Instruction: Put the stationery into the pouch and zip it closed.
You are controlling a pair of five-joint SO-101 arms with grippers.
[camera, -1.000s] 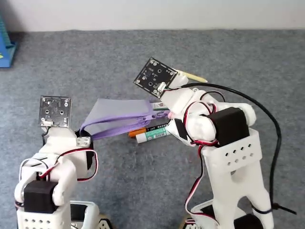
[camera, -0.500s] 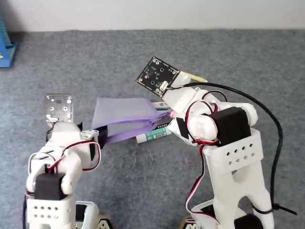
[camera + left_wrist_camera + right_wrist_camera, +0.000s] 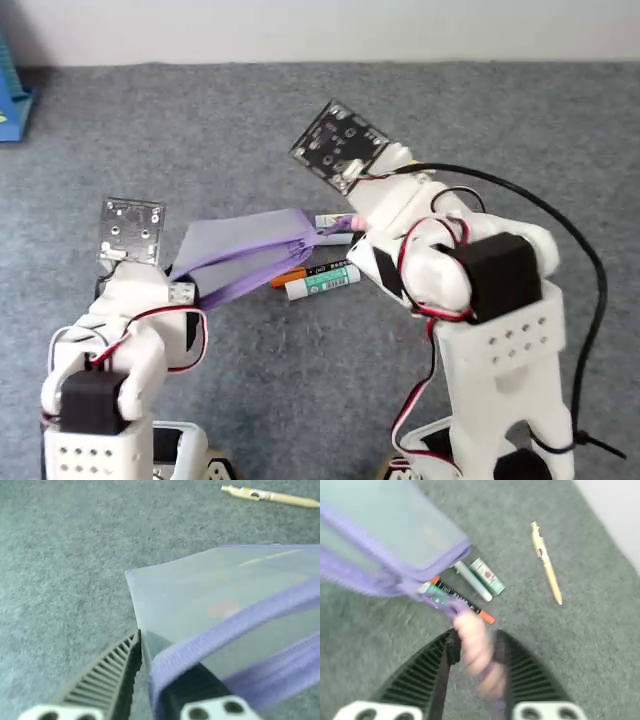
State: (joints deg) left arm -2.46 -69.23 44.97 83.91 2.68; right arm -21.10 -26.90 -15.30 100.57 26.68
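While the pouch is held up over the carpet, little looks packed yet.
Its corner is pinched by left fingers, zipper pull by right fingers; glue stick and pen are left outside.

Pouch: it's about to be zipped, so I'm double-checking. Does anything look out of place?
Yes. The pouch gapes open, but stationery lies outside it on the carpet: a glue stick and an orange marker beside its zip end, and a yellow pen farther off. Zipping now would leave them out.
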